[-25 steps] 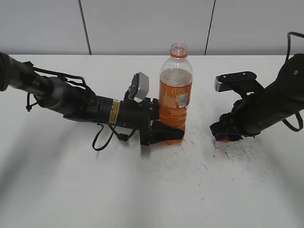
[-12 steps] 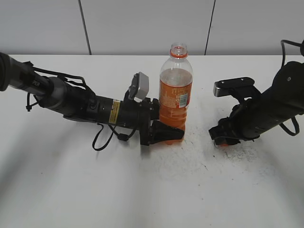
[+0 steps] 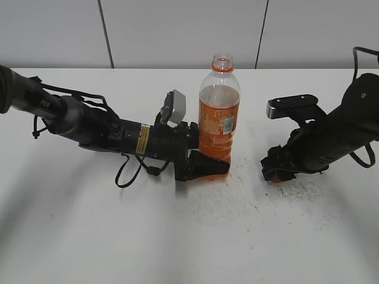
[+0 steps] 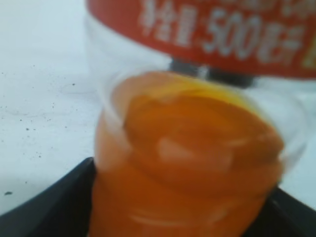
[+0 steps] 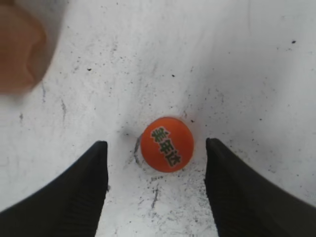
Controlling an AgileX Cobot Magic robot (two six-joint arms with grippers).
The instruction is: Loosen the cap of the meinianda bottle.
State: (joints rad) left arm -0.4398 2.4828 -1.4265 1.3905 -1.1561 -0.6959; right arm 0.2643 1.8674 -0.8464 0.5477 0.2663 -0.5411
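A white table (image 3: 89, 236) fills the scene, backed by a pale grey wall (image 3: 177, 29) split by two dark vertical seams. The tabletop is plain on the left; around and to the right of the bottle it is speckled with dark scuffs and specks, thickest near the right arm.

Left of the bottle, the left arm lies low across the table, a loop of black cable hanging beneath it. Its left gripper (image 3: 204, 165) is open around the lower body of the bottle (image 3: 218, 112); the left wrist view shows black fingers (image 4: 44, 207) on both sides of the orange-filled base.

The bottle stands upright near the table's middle, clear plastic with orange drink, an orange label and an orange ring at the neck. Its mouth is open, with no cap on it.

To the right of the bottle, well apart from it, the right gripper (image 3: 275, 171) points down at the table. In the right wrist view its fingers (image 5: 94, 187) are spread, and the cap (image 5: 167, 143) lies flat on the scuffed surface between them, touching neither. The cap is round and orange with dark characters on top. A blurred orange-brown shape sits in the top left corner of that view; I cannot tell what it is.
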